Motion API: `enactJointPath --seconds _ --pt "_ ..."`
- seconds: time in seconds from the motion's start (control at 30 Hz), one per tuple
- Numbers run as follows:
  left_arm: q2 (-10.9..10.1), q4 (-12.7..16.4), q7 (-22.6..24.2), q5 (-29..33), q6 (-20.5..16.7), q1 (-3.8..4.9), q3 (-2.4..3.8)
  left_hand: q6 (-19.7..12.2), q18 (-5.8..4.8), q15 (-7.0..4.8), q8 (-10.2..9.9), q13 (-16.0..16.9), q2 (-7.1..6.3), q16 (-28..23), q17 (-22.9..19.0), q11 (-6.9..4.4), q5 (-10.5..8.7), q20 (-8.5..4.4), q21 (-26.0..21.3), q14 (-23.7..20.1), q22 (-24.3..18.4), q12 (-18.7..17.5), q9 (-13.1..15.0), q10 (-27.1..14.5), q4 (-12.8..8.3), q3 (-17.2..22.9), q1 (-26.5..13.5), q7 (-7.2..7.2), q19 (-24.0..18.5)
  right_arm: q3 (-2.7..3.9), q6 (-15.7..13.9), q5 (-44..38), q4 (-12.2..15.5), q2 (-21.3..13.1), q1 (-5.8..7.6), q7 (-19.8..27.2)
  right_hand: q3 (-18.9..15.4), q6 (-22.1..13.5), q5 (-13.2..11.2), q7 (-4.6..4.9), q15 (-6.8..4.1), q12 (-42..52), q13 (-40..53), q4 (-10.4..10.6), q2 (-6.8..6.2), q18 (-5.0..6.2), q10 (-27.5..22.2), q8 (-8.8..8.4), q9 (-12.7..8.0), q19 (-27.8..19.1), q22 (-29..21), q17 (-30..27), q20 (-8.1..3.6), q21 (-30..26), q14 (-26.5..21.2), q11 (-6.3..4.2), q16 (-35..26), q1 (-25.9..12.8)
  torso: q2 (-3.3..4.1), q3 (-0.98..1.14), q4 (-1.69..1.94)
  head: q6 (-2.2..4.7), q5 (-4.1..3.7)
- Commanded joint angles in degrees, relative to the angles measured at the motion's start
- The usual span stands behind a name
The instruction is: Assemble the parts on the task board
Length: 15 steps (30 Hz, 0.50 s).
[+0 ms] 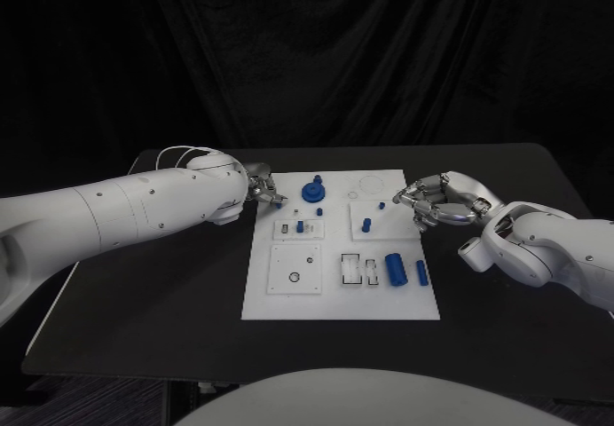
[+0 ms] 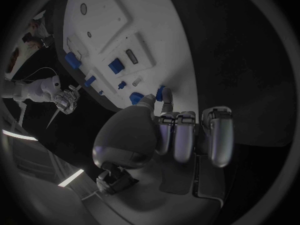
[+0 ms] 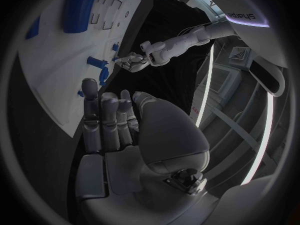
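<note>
Head view shows the white task board (image 1: 341, 306) mid-bench (image 1: 153, 311), blue parts (image 1: 396, 267) on it, left hand (image 1: 263, 188) at its far-left edge, right hand (image 1: 435, 201) at its right edge. Wrist views show both hands' fingers loosely curled, the left holding a small blue part. Black curtain behind.

A robotics lab or test cell, set up for recording. Black drapes are hanging behind a black table (image 1: 153, 302) and closing off the background. A white task board (image 1: 339, 306) is lying in the middle of the table, carrying small blue parts (image 1: 396, 268) in fitted recesses. Strip lights are glowing along the room's framework in the right wrist view.
</note>
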Motion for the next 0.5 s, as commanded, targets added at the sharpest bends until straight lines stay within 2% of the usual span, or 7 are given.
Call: enactJointPath --seconds 0.03,0.27,0.4,0.5 --pt "0.1 -0.1 0.2 0.2 0.9 -0.15 0.04 0.3 0.33 0.10 -0.3 14.9 -0.14 0.2 15.1 -0.22 0.53 0.11 -0.3 5.9 9.5 -0.3 -0.1 6.2 -0.1 0.6 0.5 -0.19 1.6 0.04 0.9 0.1 0.0 0.1 -0.12 -0.9 0.5 -0.2 0.3 -0.15 0.04 0.1 -0.1 0.0 0.30 0.58 -0.2 0.40 -0.1 0.3 0.0 -0.1 -0.18 -0.2 0.1 -0.16 0.0 0.1 -0.01 0.01 -0.03 -0.01 0.04" --pt "0.2 -0.1 0.0 2.4 0.7 -0.21 0.04 0.3 0.39 0.05 -0.5 14.9 -1.28 0.2 15.1 -0.29 2.44 0.03 -0.5 5.9 9.4 -0.3 -0.3 6.2 -1.1 4.0 1.2 -0.25 1.5 0.04 1.4 0.1 -0.1 0.2 -0.12 -1.1 0.6 -0.2 0.4 -0.16 0.03 0.1 -0.1 -0.1 0.35 0.59 -0.2 0.45 -0.1 0.3 0.0 -0.1 -0.19 -0.2 0.2 -0.17 0.0 0.1 -0.06 0.01 -0.03 -0.01 0.06" --pt "0.1 0.0 -0.1 2.0 0.4 -0.22 0.04 0.3 0.42 0.03 -0.6 14.9 -2.60 0.2 15.1 -0.28 3.95 0.01 -0.7 5.9 9.4 -0.3 -0.3 6.2 -1.8 7.3 1.3 -0.25 1.5 0.04 1.6 0.1 -0.1 0.2 -0.12 -1.4 0.6 -0.2 0.4 -0.16 0.03 0.1 -0.1 -0.1 0.35 0.59 -0.2 0.45 -0.1 0.3 0.0 -0.1 -0.19 -0.2 0.2 -0.17 0.0 0.1 -0.03 0.01 0.00 -0.01 0.07" --pt "0.0 0.1 -0.1 1.9 0.1 -0.23 0.04 0.7 0.38 -0.04 -0.3 14.9 -4.18 0.2 15.1 -0.36 5.49 -0.03 -0.6 5.9 9.5 -0.3 0.0 6.2 -2.5 10.8 0.8 -0.35 1.6 0.04 1.7 0.1 -0.1 0.2 -0.12 -1.5 0.7 -0.2 0.4 -0.17 0.02 0.1 -0.1 -0.1 0.39 0.59 -0.2 0.48 -0.1 0.3 0.0 -0.1 -0.20 -0.3 0.2 -0.18 0.1 0.2 -0.05 0.01 0.02 -0.01 0.04"
